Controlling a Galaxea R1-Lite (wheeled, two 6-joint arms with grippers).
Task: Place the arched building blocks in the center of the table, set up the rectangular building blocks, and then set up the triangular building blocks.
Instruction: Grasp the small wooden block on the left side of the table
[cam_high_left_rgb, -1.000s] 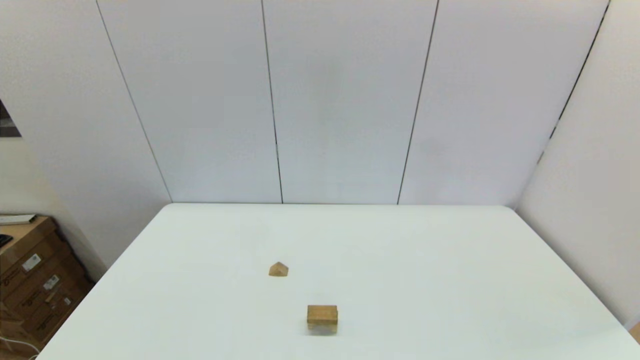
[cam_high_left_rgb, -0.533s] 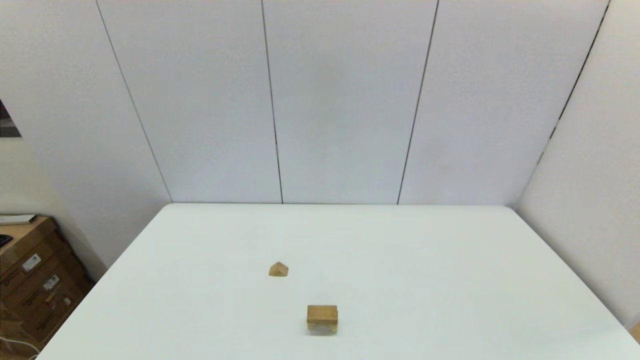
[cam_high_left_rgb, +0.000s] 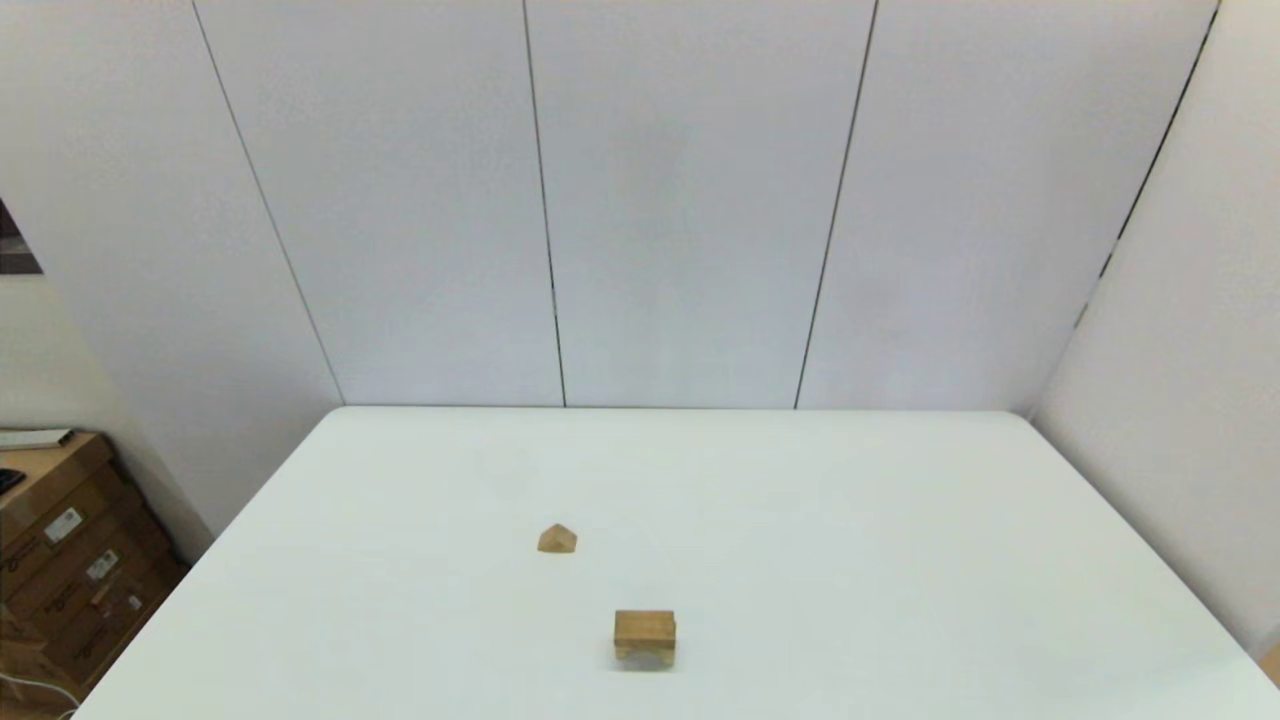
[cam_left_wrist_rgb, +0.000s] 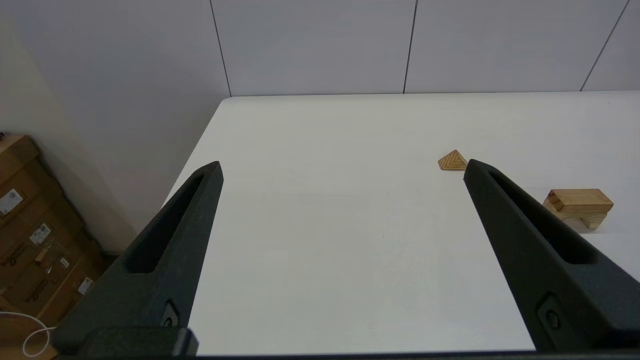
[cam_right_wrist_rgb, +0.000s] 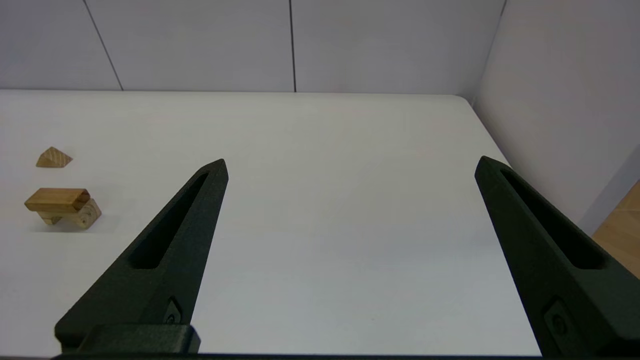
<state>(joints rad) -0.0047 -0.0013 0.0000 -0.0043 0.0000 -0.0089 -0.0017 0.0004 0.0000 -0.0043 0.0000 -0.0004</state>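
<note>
The left hand (cam_left_wrist_rgb: 340, 167) hangs back at the near left edge of the surface (cam_left_wrist_rgb: 320, 250), fingers (cam_left_wrist_rgb: 170, 250) spread wide apart and holding nothing. The right hand (cam_right_wrist_rgb: 350, 165) sits likewise at the near right edge, its fingers (cam_right_wrist_rgb: 165, 245) also wide apart and empty. Neither hand shows in the head view.

Beyond the left hand's inner finger stands the triangle (cam_left_wrist_rgb: 452, 161), peak up, with striped end grain facing that camera. It rests alone on the white surface, a little left of the middle in the head view (cam_high_left_rgb: 557, 539).

Nearer the robot and slightly to the right of the triangle is a two-piece stack. The arch (cam_left_wrist_rgb: 582, 219) stands on its two feet with the cut-out facing down, and the slab (cam_left_wrist_rgb: 579, 199) lies flat on top of it, touching it. From the right wrist view the slab (cam_right_wrist_rgb: 56, 199) overhangs the arch (cam_right_wrist_rgb: 82, 216) a bit. From the head view the stack (cam_high_left_rgb: 644, 637) reads as one brown box, well apart from the triangle.

Cardboard boxes (cam_high_left_rgb: 60, 570) stand on the floor off the surface's left side, against the wall.
</note>
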